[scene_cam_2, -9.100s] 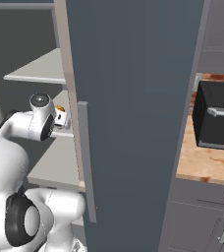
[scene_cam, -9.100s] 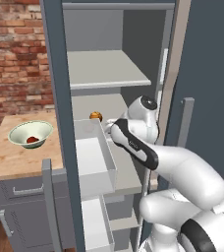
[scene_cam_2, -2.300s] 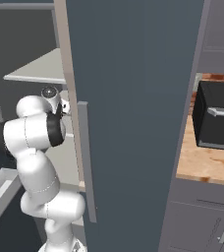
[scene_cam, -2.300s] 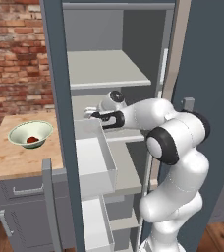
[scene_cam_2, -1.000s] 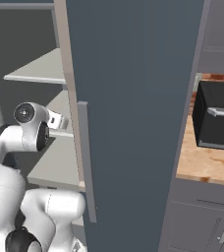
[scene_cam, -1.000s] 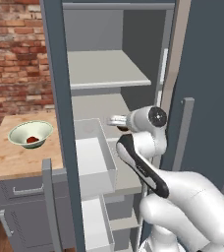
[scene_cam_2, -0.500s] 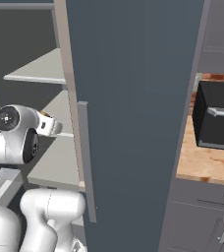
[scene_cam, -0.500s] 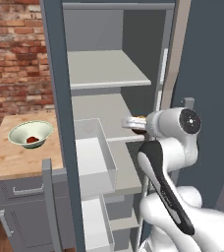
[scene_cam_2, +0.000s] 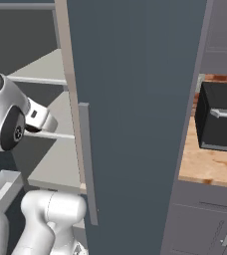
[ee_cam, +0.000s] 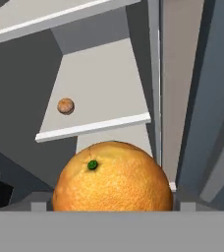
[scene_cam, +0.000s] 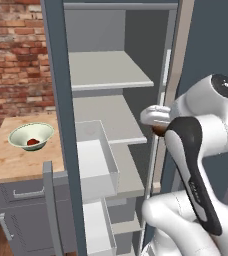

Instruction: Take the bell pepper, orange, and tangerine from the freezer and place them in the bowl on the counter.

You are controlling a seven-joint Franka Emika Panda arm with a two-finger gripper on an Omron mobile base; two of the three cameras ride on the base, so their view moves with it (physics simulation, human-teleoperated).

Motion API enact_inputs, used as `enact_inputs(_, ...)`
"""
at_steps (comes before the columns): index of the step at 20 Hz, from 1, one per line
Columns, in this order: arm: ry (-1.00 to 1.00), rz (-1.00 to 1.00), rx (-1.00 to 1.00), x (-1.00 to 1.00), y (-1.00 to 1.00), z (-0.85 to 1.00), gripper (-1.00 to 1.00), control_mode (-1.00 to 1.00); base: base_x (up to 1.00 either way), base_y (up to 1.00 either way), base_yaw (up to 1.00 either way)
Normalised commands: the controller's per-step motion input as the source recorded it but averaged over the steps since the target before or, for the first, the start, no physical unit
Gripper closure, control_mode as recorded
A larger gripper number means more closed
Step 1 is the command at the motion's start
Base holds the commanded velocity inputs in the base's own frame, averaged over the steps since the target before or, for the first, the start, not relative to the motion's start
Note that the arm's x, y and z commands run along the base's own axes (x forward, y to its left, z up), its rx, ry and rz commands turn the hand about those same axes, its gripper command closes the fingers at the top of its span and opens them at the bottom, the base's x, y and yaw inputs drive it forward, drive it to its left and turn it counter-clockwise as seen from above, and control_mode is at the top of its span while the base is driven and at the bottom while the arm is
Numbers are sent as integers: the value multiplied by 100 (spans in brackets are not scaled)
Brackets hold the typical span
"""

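On the light speckled wooden counter (scene_cam: 16, 162) at the left we see the wide, shallow, pale greenish-white bowl (scene_cam: 31, 136), and inside it lies the small glossy red bell pepper (scene_cam: 32, 142). The tall dark blue-grey freezer (scene_cam: 53, 75) stands open beside the counter, its pale grey shelves (scene_cam: 108, 70) bare in the left base view, with a translucent white box-shaped bin (scene_cam: 96, 160) pulled partly out at mid height. In the hand view a small round orange-brown tangerine (ee_cam: 65, 106) sits alone on a pale grey shelf inside the freezer, well apart from the hand.

Compared with half a second ago, the white arm's elbow has swung further right and higher in the left base view, and the hand has drawn back from the shelf front toward the freezer's right edge. The bowl and its contents have not changed.

The arm now rises from the lower right, folds at a high elbow and reaches left, its hand at the freezer's right door post. In the hand view the gripper (ee_cam: 111, 204) is clamped on a large round dimpled orange (ee_cam: 112, 176) with a green stem spot, which sits between the two finger tips; a dark sliver of it (scene_cam: 157, 130) shows under the hand in the left base view.
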Motion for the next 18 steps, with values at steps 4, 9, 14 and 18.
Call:
enact_inputs(4,14,0,-13,-72,-12,0,100,-100,0,0,0)
enact_inputs(9,3,4,-8,-58,-21,-4,100,-100,0,0,0)
enact_inputs(14,0,3,0,-50,-43,-3,100,-100,0,0,0)
enact_inputs(18,0,0,0,-3,-9,0,100,-100,0,0,0)
